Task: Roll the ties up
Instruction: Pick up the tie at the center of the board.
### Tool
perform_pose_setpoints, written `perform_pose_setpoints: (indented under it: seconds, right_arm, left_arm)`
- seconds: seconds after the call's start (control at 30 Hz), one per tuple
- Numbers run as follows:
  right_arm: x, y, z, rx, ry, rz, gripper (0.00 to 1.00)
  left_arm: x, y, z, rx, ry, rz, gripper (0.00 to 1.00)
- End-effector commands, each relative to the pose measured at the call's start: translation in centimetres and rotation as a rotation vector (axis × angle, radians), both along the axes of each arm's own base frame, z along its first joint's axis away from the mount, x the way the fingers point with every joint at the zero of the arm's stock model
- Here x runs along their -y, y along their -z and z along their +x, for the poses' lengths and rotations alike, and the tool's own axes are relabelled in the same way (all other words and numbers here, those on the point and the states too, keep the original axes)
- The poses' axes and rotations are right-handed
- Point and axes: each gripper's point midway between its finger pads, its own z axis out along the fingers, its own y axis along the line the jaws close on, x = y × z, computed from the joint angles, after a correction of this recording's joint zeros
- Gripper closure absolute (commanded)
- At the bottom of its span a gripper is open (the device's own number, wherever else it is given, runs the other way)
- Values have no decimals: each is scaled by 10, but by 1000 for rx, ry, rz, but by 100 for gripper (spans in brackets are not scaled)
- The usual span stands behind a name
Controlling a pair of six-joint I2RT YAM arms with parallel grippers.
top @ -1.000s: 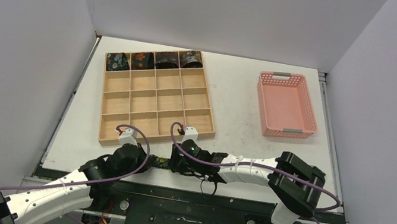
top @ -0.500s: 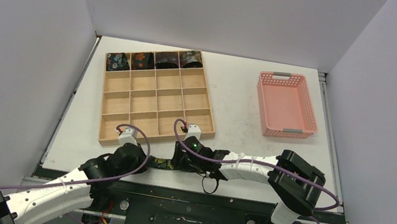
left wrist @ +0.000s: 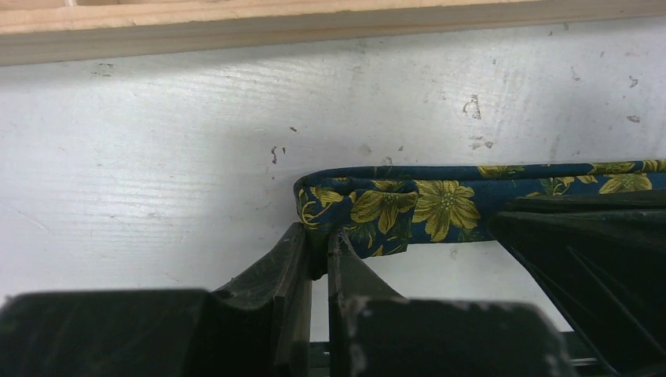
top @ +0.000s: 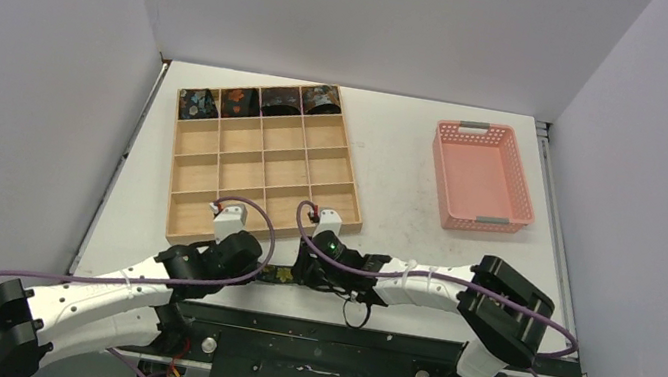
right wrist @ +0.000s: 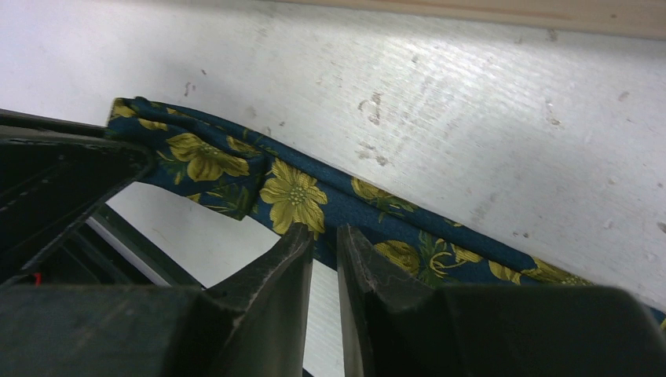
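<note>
So the tie (left wrist: 440, 200) is laid flat along the near edge of the table (top: 415, 161), just in front of the tray (top: 237, 170), stretched between the two grippers. Its end is folded back on itself, and that fold is pinched in the left gripper (left wrist: 316, 247), jaws clamped down to almost nothing. It's probably held that way so the first turn of the roll gets a firm core.

The right gripper (right wrist: 323, 236) is set a bit further along the strip, jaws narrow, with the tie's near edge right at the tips. Whether it's actually gripped can't be told. It looks to be placed there so the fabric is held straight.

Both arms are stretched low and angled inward, wrists nearly meeting over the tie. Four rolled ties (top: 278, 102) are already parked in the tray's far row.
</note>
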Motion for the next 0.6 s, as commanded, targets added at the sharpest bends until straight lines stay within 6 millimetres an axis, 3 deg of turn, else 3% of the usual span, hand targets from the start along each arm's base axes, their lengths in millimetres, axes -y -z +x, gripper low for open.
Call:
perform_pose_setpoints:
  seconds: [0.0, 0.2, 0.57]
  right_arm:
    - [-38, -40, 2, 37, -61, 162, 84]
    - [-60, -23, -5, -22, -116, 168, 94]
    - [-74, 9, -17, -120, -135, 164, 95]
  left_arm:
    - [-6, -14, 7, 50, -32, 43, 100]
    - [-6, -14, 7, 55, -40, 31, 100]
    - [-4, -18, 7, 63, -32, 13, 100]
